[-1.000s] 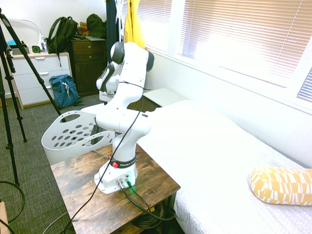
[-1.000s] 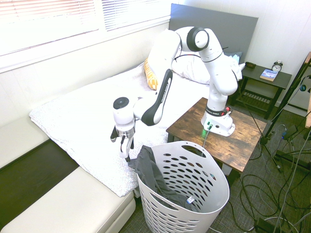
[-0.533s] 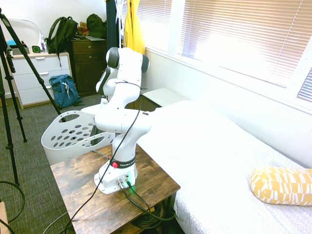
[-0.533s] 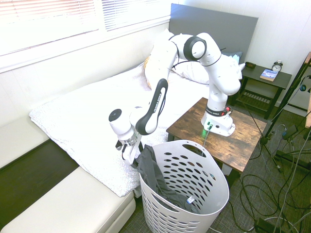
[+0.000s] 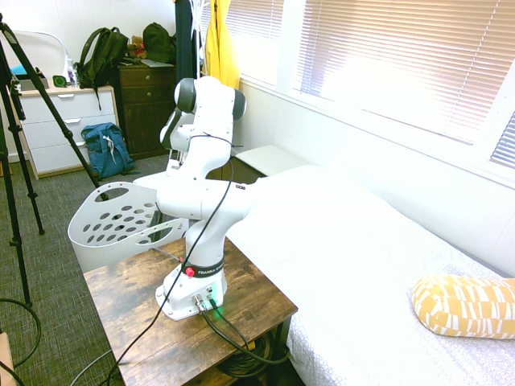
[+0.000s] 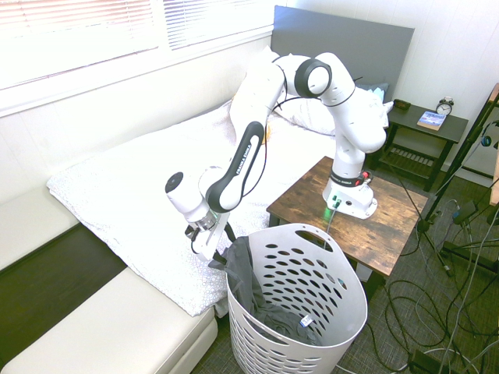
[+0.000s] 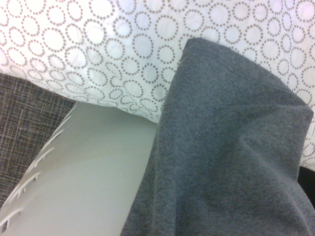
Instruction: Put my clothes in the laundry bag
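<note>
The dark charcoal-grey soft fabric garment point(image 6: 251, 284) hangs over the rim of the large white plastic laundry basket with oval holes point(image 6: 323, 327), on the side nearest the bed, with most of its cloth slumped down inside against the basket wall. A fold of it sticks up above the rim. The white arm's jaws point(image 6: 209, 249) stand apart and hold nothing, tilted steeply downward just beside that raised fold, between the basket and the white bedcover printed with dotted rings point(image 6: 132, 202). The wrist view shows the grey cloth point(image 7: 231, 147) lying across the pale basket wall point(image 7: 83, 172) with the ringed bedcover point(image 7: 98, 49) behind it. The basket stands on the floor, close against the dark wooden worktop point(image 6: 374, 226) carrying the arm.
</note>
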Motion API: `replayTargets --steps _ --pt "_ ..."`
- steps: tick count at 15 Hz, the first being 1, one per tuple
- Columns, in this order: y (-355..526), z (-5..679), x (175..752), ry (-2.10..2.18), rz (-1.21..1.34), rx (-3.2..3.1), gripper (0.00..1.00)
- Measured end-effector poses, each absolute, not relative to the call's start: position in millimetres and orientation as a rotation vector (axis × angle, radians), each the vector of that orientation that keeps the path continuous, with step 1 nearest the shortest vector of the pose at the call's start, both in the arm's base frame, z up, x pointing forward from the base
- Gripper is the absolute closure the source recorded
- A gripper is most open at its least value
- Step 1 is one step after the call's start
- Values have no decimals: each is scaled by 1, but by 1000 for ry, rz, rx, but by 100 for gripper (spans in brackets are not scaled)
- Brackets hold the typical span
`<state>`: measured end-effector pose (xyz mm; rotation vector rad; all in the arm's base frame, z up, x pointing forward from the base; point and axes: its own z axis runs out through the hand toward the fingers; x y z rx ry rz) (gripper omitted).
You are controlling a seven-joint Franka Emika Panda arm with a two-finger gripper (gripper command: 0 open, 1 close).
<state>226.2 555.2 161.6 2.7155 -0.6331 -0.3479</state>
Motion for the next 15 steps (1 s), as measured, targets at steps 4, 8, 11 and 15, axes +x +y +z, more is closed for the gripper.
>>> replayTargets --steps 4,8,11,15 --pt "554 161 230 -659 -374 2710 100" --pt "553 160 231 -666 -385 2710 100" --pt "551 159 234 -673 -390 2711 100" --pt "550 159 237 -680 -398 2716 100"
